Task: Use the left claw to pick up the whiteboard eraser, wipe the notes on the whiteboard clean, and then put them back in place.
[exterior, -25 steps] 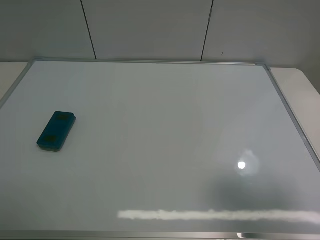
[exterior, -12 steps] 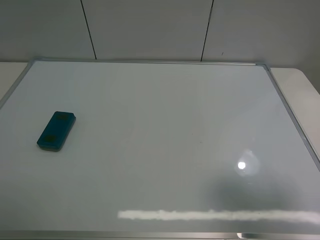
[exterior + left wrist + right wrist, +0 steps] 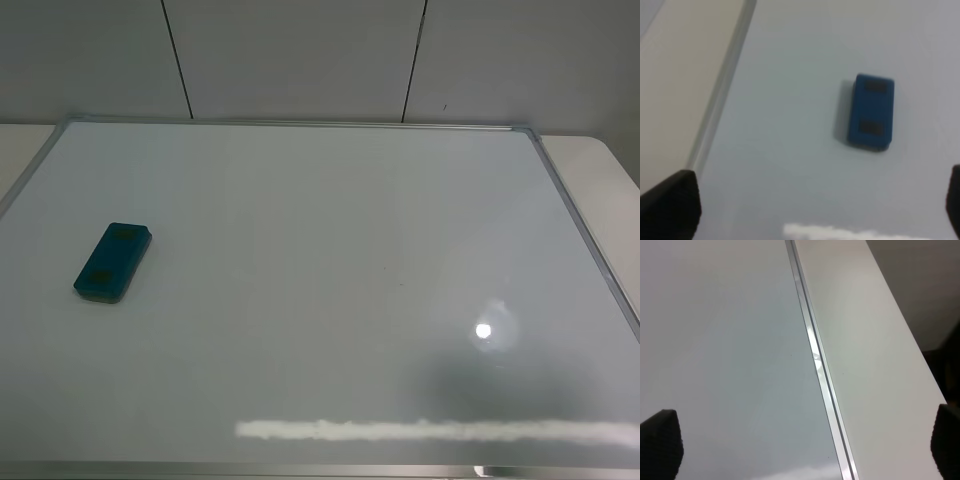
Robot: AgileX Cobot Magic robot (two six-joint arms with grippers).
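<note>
The teal-blue whiteboard eraser lies flat on the left part of the whiteboard. It also shows in the left wrist view, lying alone on the white surface. The left claw is open, its two black fingertips wide apart at the frame's corners, held above the board and apart from the eraser. No notes show on the board. The right gripper is open above the board's silver frame. Neither arm shows in the exterior high view.
The board lies on a white table that shows past its right and left edges. A grey panelled wall stands behind. Light glare and a bright streak reflect on the board's near right.
</note>
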